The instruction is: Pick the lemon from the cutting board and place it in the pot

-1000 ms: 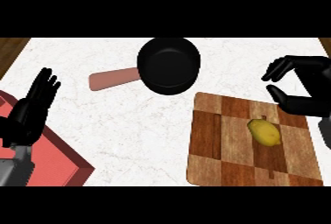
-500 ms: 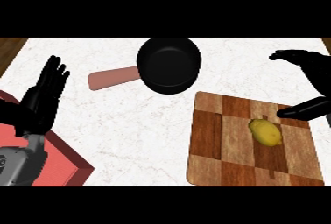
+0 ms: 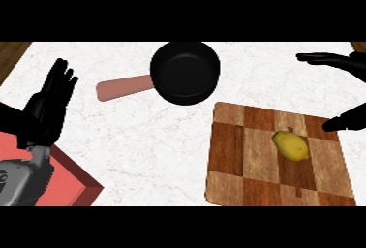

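Lemon (image 3: pixel 291 145), small, yellow and oval, lying untouched on checkered wooden cutting board (image 3: pixel 247 160), just below and inward of black right hand (image 3: pixel 342 89). Right hand poised at far right edge, spread wide, fingers stretched level above and thumb reaching in beneath, nothing between them; an opening seemingly sized to come down around the fruit. No contact yet with lemon or board. Round black pot (image 3: pixel 186 72) with reddish-brown handle (image 3: pixel 124 88) resting on white marble counter (image 3: pixel 143 140), up and well to the inner side of that hand, just beyond the board's far corner; a short carry once the fruit is lifted. Handle turned away from the board, leaving the near rim free for a drop from the right. Black left hand (image 3: pixel 49 109) at the far left, fingers straight and upright, resting, holding nothing, apart from pot and board alike. Red tray (image 3: pixel 64 181) beneath the left forearm, at the lower left corner. Pick judged not yet begun: closing on the lemon still to come, with a rounded fruit likely to roll if nudged off-centre.
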Robot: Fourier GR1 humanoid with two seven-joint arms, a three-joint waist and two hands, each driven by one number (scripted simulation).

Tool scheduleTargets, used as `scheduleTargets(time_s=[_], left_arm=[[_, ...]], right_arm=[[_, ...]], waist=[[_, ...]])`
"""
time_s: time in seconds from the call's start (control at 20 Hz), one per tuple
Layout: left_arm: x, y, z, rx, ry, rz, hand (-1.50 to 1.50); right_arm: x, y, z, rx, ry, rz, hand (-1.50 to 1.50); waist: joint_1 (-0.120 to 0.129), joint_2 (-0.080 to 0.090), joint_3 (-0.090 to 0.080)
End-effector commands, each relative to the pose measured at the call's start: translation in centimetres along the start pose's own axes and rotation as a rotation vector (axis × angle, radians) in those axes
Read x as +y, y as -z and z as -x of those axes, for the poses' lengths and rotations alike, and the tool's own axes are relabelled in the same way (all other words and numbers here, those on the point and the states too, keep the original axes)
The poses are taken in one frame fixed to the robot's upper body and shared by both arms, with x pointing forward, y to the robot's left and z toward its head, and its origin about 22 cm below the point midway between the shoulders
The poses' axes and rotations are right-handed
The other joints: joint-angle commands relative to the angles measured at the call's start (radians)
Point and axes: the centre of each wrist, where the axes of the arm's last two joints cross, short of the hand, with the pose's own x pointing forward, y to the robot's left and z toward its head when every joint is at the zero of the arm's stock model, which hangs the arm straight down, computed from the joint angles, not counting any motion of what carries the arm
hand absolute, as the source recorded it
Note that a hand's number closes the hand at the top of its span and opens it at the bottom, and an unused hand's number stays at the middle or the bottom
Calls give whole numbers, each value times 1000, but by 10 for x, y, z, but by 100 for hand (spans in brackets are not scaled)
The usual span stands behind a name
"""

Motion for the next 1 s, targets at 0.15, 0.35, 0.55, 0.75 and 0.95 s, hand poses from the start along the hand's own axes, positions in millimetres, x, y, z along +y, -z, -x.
scheduleTargets(time_s=[0.15,0.35,0.55,0.75,0.95], left_arm=[[-1,-1,0,3,-1,-32,0],[-4,-4,-1,12,5,-30,0],[-11,-5,-12,21,5,-32,0],[-11,-3,-20,18,6,-39,0],[-4,-8,5,22,1,-44,0]], right_arm=[[3,22,-24,-42,-108,-451,-150],[16,9,-11,-24,-172,-542,-150],[42,16,4,-15,-183,-583,-150],[46,12,8,-32,-175,-578,-150],[55,16,17,13,-213,-626,-150]], waist=[[-19,-8,-3],[-28,-8,-3],[-35,-11,-3],[-46,-13,-3],[-46,-12,-4]])
